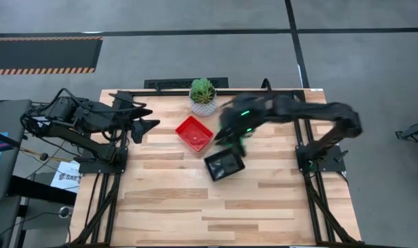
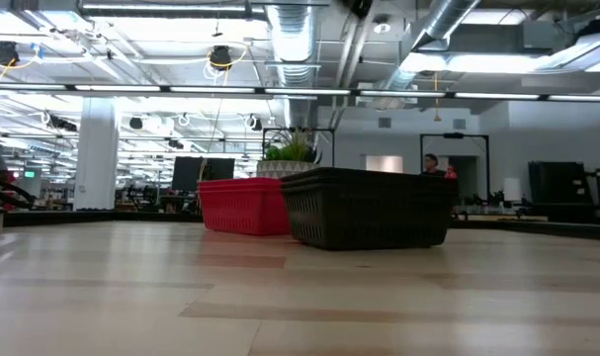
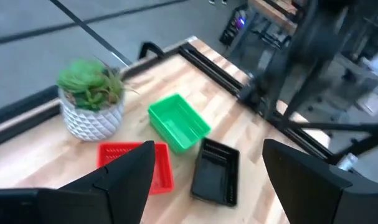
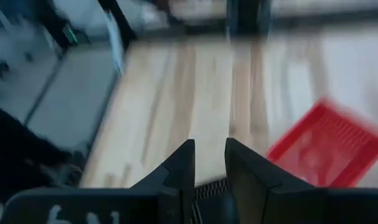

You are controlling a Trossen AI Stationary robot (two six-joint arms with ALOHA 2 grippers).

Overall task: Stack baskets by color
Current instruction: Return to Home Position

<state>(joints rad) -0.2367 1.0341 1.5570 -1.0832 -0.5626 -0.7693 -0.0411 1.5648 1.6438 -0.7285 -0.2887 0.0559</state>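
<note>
Three baskets show. A red basket (image 1: 195, 132) and a black basket (image 1: 224, 165) stand on their bottoms on the wooden table (image 1: 167, 200), side by side in the low view. A green basket (image 3: 178, 121) lies between the plant and the black basket (image 3: 215, 171); in the high view my blurred right arm covers it. My right gripper (image 1: 226, 131) hangs above that spot, and its fingers (image 4: 182, 165) stand a little apart with table and part of the black basket showing between them. My left gripper (image 1: 152, 118) waits wide open and raised at the table's far left.
A green plant in a white pot (image 1: 202, 96) stands at the far edge just behind the red basket. The near half of the table is bare wood. Black frame rails (image 1: 98, 200) run along the table's left and right sides.
</note>
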